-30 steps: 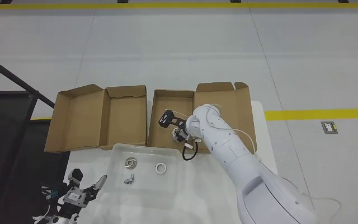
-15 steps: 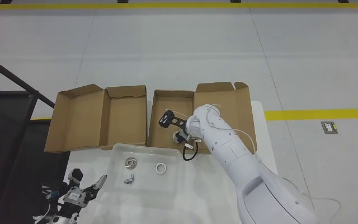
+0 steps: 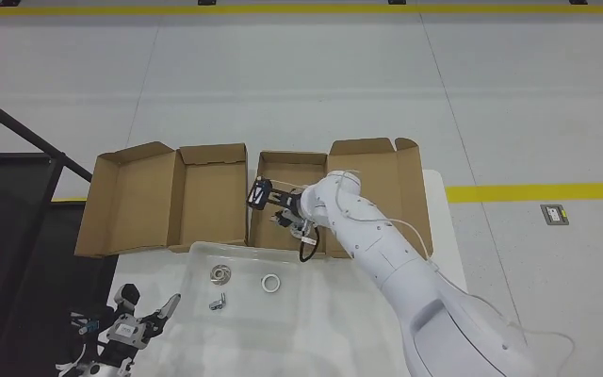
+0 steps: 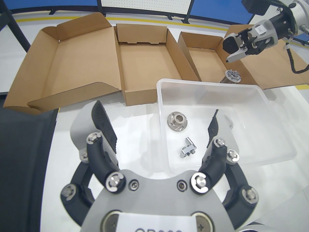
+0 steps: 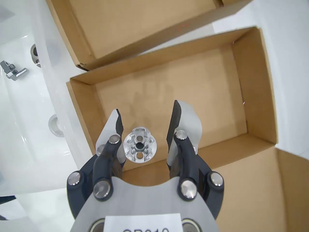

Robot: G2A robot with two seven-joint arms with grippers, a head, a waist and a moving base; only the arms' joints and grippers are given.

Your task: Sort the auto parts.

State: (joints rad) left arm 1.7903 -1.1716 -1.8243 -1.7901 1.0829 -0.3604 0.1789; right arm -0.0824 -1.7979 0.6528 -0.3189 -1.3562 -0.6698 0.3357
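Observation:
My right gripper (image 5: 147, 108) hangs open above the right cardboard box (image 5: 212, 78). A silver toothed hub (image 5: 140, 145) lies on the box floor below it, by the near wall, with no finger touching it. The left wrist view shows the same hub (image 4: 233, 76) under the right gripper (image 4: 230, 53). In the top view the right gripper (image 3: 285, 219) is over that box (image 3: 283, 174). A clear tray (image 3: 247, 248) holds a flanged hub (image 3: 220, 273), a ring (image 3: 271, 283) and a small bracket (image 3: 218, 303). My left gripper (image 4: 155, 109) stands open and empty at the tray's left edge.
A second open cardboard box (image 3: 212, 193) sits left of the right box, its lid (image 3: 132, 198) folded out flat. The right box's lid (image 3: 377, 179) lies open to the right. A black frame (image 3: 38, 151) borders the table's left side.
My right gripper has shifted left and a little farther back over the right box. The left arm and the tray parts have not moved.

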